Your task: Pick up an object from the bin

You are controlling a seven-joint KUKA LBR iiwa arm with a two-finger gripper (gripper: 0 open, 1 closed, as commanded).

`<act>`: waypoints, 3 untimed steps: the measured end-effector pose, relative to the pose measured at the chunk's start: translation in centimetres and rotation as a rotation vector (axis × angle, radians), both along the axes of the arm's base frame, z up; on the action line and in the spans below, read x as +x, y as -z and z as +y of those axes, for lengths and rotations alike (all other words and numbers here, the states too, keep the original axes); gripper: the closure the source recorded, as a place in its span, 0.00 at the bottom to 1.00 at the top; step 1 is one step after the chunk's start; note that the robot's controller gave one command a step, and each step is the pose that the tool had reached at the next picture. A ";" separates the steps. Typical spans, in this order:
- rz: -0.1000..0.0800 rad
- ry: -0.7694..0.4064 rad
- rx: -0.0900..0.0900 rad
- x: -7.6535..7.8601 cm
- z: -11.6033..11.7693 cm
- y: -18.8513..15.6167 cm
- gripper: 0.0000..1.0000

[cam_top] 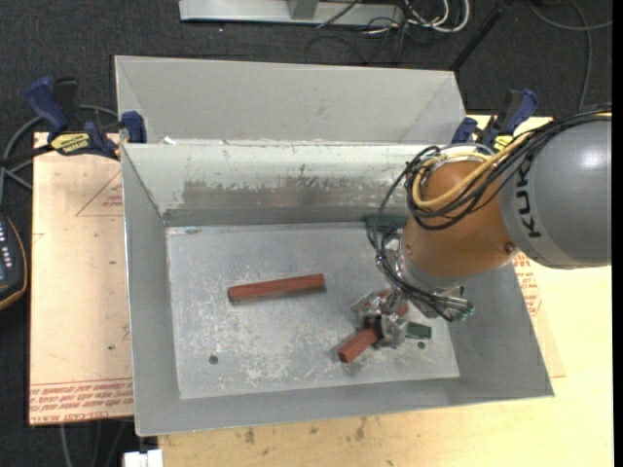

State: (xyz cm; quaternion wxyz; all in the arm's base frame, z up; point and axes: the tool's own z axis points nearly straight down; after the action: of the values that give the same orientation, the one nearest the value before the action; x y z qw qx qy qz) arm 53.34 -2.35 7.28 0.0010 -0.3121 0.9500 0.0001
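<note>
**Q:** Where is your hand right now?

**Me:** My hand [389, 327] is low in the grey metal bin [292, 207], over the right part of the floor and towards the near wall. My wrist, with its orange cover [458, 227] and loops of cable [438, 178], hangs directly above it.

**Q:** What lies under it?

**Me:** A short red-brown block [356, 347]. It looks like a small rectangular stick with flat faces and a dull brick colour. It lies flat on the bin floor, set diagonally. Its lower end points towards the near-left, and its upper end runs up to my hand.

**Q:** Do you have hold of it?

**Me:** I cannot tell. My wrist covers much of the hand from this angle, so I cannot say whether the hand is spread or pressed together. I also cannot say whether the block's upper end is pinched in it or only lies against it.

**Q:** Anything else close by?

**Me:** A small dark piece [420, 332] lies just to the right of my hand, on the floor. A long red-brown bar [277, 288] of the same colour as the block lies well apart to the left. It is near the middle of the bin, almost level and tipped slightly up at its right end.
</note>
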 end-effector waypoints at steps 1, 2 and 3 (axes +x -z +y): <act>-0.001 0.136 0.001 2.2 -4.8 0.3 1.00; -0.006 -0.222 -0.001 0.6 -4.3 -12.2 1.00; -0.001 -0.220 0.001 0.5 -4.3 -11.9 0.00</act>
State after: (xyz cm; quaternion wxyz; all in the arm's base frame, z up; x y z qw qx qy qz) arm 53.80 -6.63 19.18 0.0017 -0.4146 0.9100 0.0006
